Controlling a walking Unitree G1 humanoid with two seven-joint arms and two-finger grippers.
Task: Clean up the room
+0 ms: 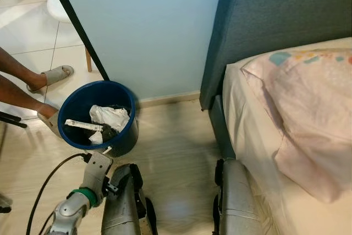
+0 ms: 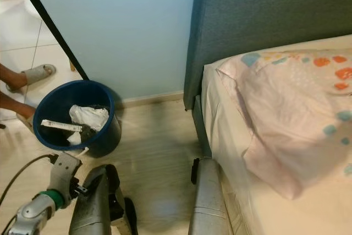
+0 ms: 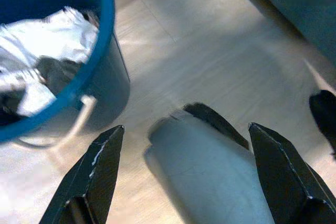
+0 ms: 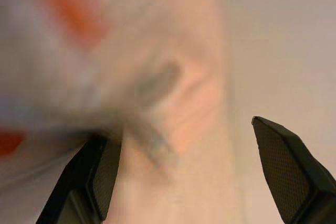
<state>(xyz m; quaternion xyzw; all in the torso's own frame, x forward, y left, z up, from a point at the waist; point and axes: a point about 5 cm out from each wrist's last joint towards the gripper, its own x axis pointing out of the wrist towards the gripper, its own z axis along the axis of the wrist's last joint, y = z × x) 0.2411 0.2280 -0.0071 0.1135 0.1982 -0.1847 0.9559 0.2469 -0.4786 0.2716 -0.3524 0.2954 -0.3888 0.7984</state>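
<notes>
1. At about nine o'clock in the head view, a person's feet in grey sandals (image 1: 52, 75) stand on the tiled floor, just beside the blue bin (image 1: 74, 103).
2. The bin sits at about ten o'clock on the wood floor (image 1: 176, 147), close to the pale blue wall (image 1: 148, 26). It already holds crumpled white paper (image 1: 110, 116), a flat white packet (image 1: 82, 125) and something dark.
3. The left gripper (image 3: 184, 145) hangs low at about seven o'clock, near the bin's rim, its fingers spread wide with nothing between them.
4. Judging from this, a drop into the bin looks finished, and the step in hand is tidying the bedding with the right gripper.
5. At about three o'clock the bed (image 1: 242, 114) carries a pink blanket (image 1: 313, 114) with coloured spots, set against a grey headboard (image 1: 275, 15).
6. The right gripper (image 4: 184, 150) points at blurred pink and orange fabric, probably the bedding; its fingers stand well apart and empty.
7. No loose litter is plain on the floor here, so the next move likely calls for staying here to straighten the bedding.
</notes>
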